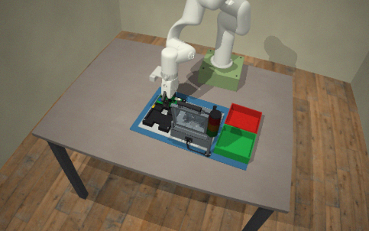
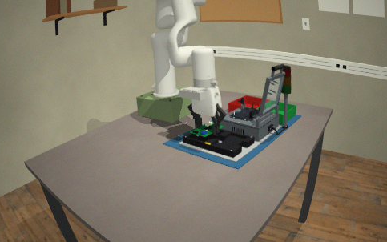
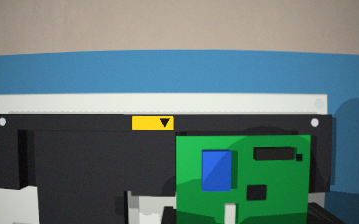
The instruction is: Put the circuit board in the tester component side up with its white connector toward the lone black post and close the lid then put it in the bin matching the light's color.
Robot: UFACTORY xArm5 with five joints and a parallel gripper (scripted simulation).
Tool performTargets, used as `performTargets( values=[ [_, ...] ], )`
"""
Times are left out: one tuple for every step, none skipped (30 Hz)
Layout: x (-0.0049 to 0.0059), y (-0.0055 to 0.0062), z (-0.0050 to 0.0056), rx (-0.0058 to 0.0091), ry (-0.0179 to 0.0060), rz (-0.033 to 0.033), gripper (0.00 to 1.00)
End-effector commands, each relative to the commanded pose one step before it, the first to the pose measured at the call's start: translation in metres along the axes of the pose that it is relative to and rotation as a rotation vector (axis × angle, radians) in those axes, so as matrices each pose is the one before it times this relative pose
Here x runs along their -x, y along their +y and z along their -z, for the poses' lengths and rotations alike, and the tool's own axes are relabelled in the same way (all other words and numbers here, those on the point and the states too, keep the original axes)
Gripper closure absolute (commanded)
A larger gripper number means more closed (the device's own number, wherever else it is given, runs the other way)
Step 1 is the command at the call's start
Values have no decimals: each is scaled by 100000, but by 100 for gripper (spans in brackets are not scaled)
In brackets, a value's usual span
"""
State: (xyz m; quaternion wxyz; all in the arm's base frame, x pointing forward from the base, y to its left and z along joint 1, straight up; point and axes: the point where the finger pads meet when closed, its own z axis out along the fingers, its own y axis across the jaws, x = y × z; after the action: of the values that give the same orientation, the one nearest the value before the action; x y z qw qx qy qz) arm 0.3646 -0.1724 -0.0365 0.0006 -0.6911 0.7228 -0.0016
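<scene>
The green circuit board [image 2: 203, 131] [image 3: 280, 175], component side up, is between the fingers of my gripper [image 1: 169, 102] [image 2: 207, 127] [image 3: 243, 216]. The gripper is shut on it and holds it slightly above the black tray [image 1: 156, 119] [image 2: 235, 147] [image 3: 80, 160]. The board shows a blue part and black parts; a narrow white part is cut off at the wrist view's bottom edge. The grey tester [image 1: 186, 135] [image 2: 244, 128] stands beside the tray, its clear lid [image 1: 189, 120] [image 2: 274, 87] raised. The signal light [image 1: 213, 122] [image 2: 287, 81] looks unlit. The tester's pins cannot be told apart.
The red bin [image 1: 244, 119] [image 2: 235, 105] and green bin [image 1: 234, 144] [image 2: 290, 114] stand beyond the tester, side by side. The signal light's thin pole [image 2: 285, 110] rises at the tester's corner beside a black cable. A blue mat [image 1: 137, 124] [image 2: 239, 163] [image 3: 130, 72] lies beneath the equipment.
</scene>
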Motion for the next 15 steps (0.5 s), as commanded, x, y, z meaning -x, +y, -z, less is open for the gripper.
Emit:
performTargets(
  values=[
    [-46, -109, 245, -268, 111, -1, 21],
    [0, 0, 56, 0, 0, 0, 21],
    [0, 0, 42, 0, 0, 0, 21],
    [0, 0, 30, 0, 0, 0, 21],
    [0, 0, 20, 0, 0, 0, 21],
    [0, 0, 11, 0, 0, 0, 21],
    [0, 0, 4, 0, 0, 0, 21],
    [0, 0, 1, 0, 0, 0, 21],
    [0, 0, 3, 0, 0, 0, 21],
    [0, 0, 21, 0, 0, 0, 21],
    [0, 0, 53, 0, 0, 0, 21],
    [0, 0, 94, 0, 0, 0, 21],
    [0, 0, 143, 0, 0, 0, 21],
    [0, 1, 194, 0, 0, 0, 21],
    [-1, -1, 249, 0, 0, 0, 21]
  ],
)
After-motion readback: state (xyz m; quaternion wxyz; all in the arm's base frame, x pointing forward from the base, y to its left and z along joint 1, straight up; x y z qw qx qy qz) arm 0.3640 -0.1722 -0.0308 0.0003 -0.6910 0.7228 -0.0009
